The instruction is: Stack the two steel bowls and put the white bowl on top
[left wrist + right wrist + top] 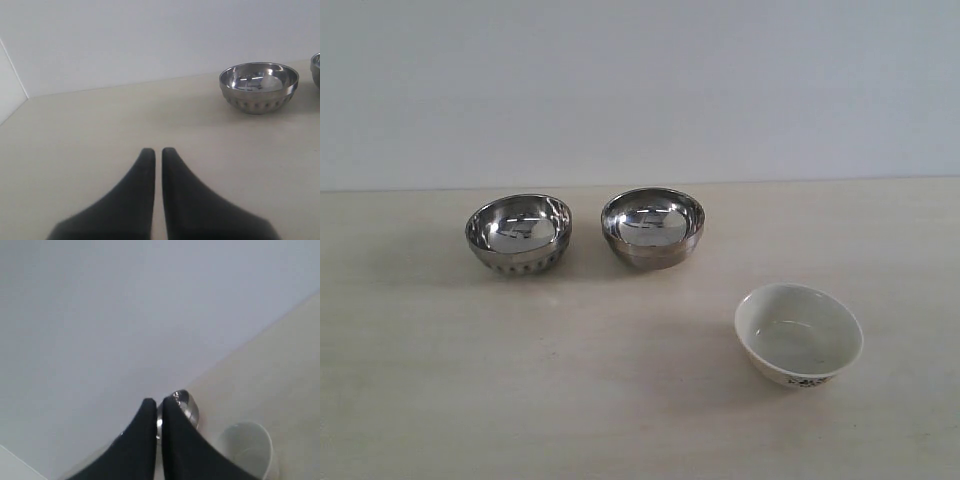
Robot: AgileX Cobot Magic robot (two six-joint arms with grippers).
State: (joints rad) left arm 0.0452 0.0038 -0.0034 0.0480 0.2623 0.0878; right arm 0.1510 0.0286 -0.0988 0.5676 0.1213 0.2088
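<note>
The left claw has its two dark fingers drawn together with only a hairline gap, gripping nothing, above the surface. The right claw is likewise closed and empty, tilted so that its view is mostly wall. The surface is a pale cream board, and a plain grey-white wall rises behind it; both wrist views show a white side panel meeting that wall at a corner. The ribbed steel bowl and the smooth steel bowl stand upright side by side near the wall, close but apart, unstacked. The white bowl sits nearer the front on the right, well apart from them. Only the exterior view holds all three bowls. The left wrist view gives the ribbed bowl whole and an edge of the smooth one. The right wrist view catches a shiny steel edge behind its fingers, with the white bowl beside.
</note>
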